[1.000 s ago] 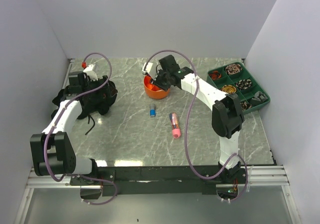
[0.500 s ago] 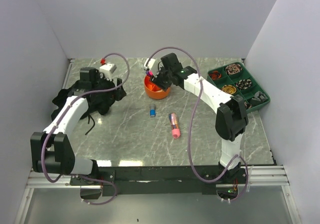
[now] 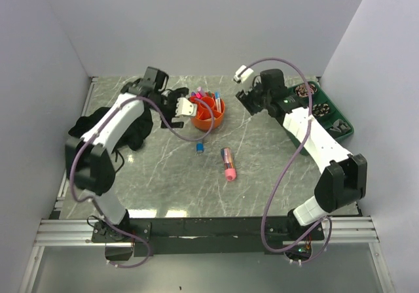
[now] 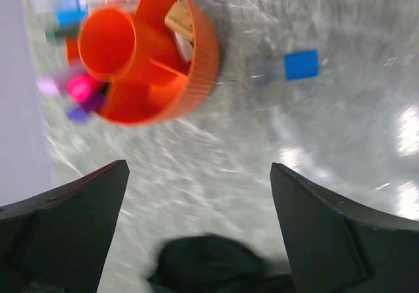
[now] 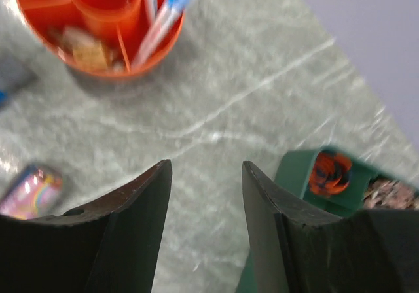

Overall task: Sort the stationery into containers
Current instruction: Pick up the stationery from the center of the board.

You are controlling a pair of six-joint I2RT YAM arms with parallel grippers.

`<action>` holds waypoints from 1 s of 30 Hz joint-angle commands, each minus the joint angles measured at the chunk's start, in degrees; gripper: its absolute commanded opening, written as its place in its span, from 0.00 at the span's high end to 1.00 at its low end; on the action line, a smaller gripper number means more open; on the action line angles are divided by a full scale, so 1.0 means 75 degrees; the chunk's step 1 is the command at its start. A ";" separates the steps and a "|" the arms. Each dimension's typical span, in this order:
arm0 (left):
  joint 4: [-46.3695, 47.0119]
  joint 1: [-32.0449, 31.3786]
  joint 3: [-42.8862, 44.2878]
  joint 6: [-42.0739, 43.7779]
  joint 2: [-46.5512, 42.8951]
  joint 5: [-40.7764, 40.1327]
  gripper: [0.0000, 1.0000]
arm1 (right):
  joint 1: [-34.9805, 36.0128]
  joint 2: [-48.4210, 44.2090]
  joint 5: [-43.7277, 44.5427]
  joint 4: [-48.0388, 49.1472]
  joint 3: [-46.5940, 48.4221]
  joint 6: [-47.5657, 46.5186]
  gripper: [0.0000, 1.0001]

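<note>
Two pieces of stationery lie loose on the table [image 3: 163, 175], on the near side of the orange holder [image 3: 208, 112], which already has several pens standing in its ring compartments. The short blue-capped piece [image 3: 200, 146] lies just near of the holder, its long axis running roughly from far to near with the blue cap at the near end. The longer pink piece [image 3: 227, 163] lies beyond it, nearer the bases and slightly to the right, also lengthwise far to near with its pink end nearest. The left gripper [image 3: 178, 105] hangs just left of the holder, fingers spread wide and holding nothing; the blue-capped piece lies near and to its right, and this arm looks the closer to it. The right gripper [image 3: 243, 98] sits to the right of the holder, between it and the green tray [image 3: 340, 135], jaws parted and empty. The pink piece seems about equally far from both.
</note>
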 commanded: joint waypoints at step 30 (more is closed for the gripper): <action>-0.2956 -0.2338 0.2149 0.7345 0.3415 -0.2131 0.32 | -0.1849 -0.1290 -0.1698 0.1038 -0.3062 0.0316 0.51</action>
